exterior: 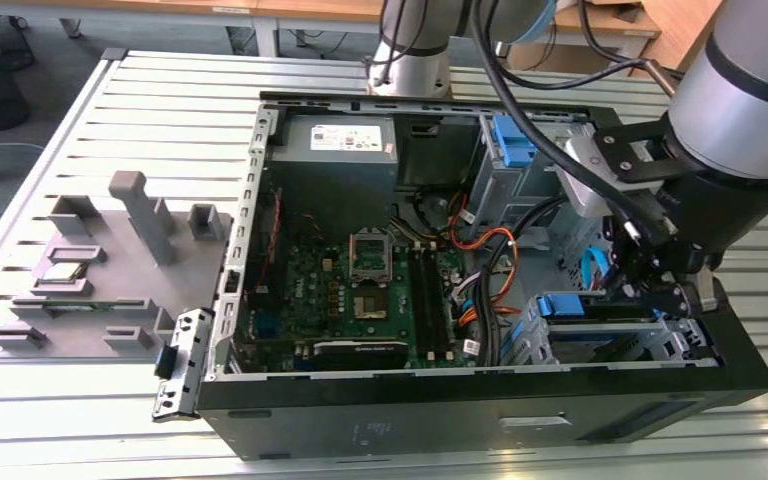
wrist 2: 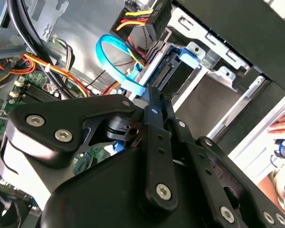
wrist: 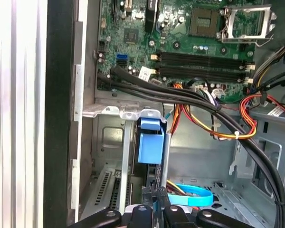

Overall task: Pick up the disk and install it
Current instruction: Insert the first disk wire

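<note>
In the open computer case (exterior: 491, 425), the gripper (exterior: 654, 290) hangs over the drive cage (exterior: 611, 348) at the near corner on the exterior view's right. The disk (wrist: 150, 145) stands on edge in that cage, blue caddy outermost, beside a looped blue data cable (wrist: 192, 195). The jaws are narrow and seem to pinch the disk's edge, though actual contact is hard to make out.

Gripper (wrist 2: 152, 105) dead centre, nose close to the disk (wrist 2: 186, 52) seated in its metal bay (wrist 2: 228, 73), blue cable (wrist 2: 109, 53) looped just beside.
</note>
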Tool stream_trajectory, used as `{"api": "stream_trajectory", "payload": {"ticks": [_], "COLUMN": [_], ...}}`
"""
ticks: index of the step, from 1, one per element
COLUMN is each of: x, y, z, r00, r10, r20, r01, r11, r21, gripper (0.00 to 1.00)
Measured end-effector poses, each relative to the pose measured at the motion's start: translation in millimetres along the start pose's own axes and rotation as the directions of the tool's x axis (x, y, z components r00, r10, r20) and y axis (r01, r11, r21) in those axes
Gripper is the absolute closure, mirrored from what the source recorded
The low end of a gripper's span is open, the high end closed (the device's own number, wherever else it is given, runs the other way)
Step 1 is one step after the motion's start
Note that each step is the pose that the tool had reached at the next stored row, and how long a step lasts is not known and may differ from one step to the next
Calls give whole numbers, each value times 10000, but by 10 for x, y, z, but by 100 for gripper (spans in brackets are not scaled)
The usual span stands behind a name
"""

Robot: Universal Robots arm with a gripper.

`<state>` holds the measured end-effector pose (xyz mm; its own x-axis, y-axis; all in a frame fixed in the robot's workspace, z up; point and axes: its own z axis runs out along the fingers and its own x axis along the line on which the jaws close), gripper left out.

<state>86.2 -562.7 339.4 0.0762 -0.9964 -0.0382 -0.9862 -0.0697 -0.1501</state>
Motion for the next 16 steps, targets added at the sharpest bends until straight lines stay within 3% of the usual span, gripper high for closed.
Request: {"api": "stream_trajectory", "payload": {"ticks": [3, 8, 16], "x": [-2, -4, -6], "y": [19, 62, 78], "z": [-3, -7, -2], "r00": [10000, 10000, 9998], "r10": [-53, -96, -176], "r20": [-5, -5, -2], "r01": [53, 96, 176], "r11": [9998, 9997, 9993], "r21": [170, 240, 333], "gripper": [84, 84, 84]}}
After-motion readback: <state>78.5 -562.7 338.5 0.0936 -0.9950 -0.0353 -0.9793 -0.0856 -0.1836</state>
